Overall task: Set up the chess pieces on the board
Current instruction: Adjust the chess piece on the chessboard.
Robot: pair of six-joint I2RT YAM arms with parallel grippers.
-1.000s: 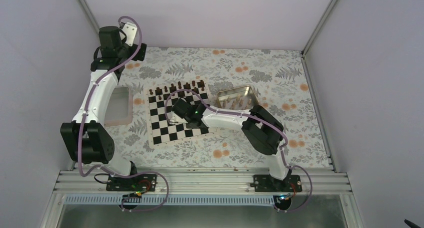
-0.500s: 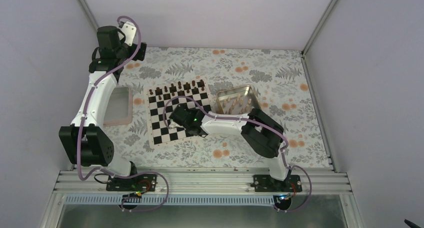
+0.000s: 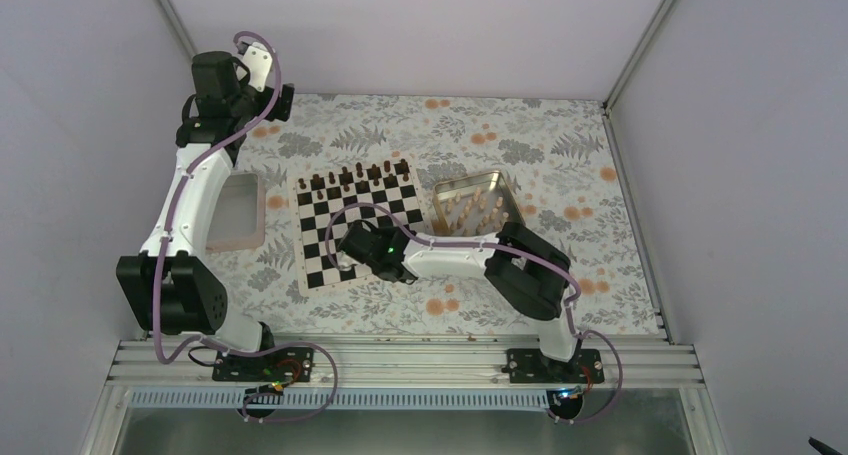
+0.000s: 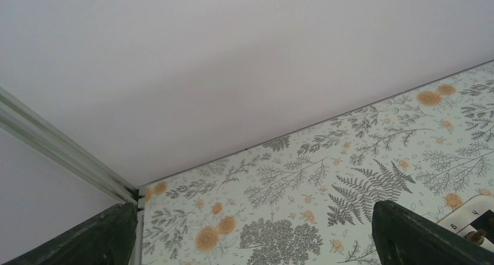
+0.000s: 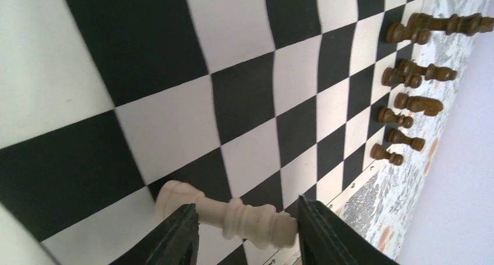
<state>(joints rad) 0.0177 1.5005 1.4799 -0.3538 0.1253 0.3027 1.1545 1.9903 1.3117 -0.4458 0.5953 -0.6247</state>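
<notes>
Dark brown pieces point(image 3: 350, 180) line the checkered board's point(image 3: 325, 260) far edge, while tan wooden pieces point(image 3: 470, 210) mostly wait in the gold tin tray point(image 3: 470, 177). Your right claw point(image 5: 247, 230) straddles one pale piece point(image 5: 221, 212) on the board, grip unclear; left claw point(image 4: 251, 209) spread.

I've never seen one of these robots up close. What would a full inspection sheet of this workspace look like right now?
Surface: floral-patterned tabletop.
Job's things: board lies mid-table; one light piece stands on its near half; more light pieces sit in the tin tray.
Clutter: dark pieces line the board's far edge; pinkish-rimmed tray left of the board.
Hands: left hand raised near the back wall, open, holding nothing; right hand low over the board, fingers either side of the light piece, grip unclear.
Cables: purple cables run along both arms; one loops above the board.
Surroundings: plain pale walls; metal rail along the near edge.
</notes>
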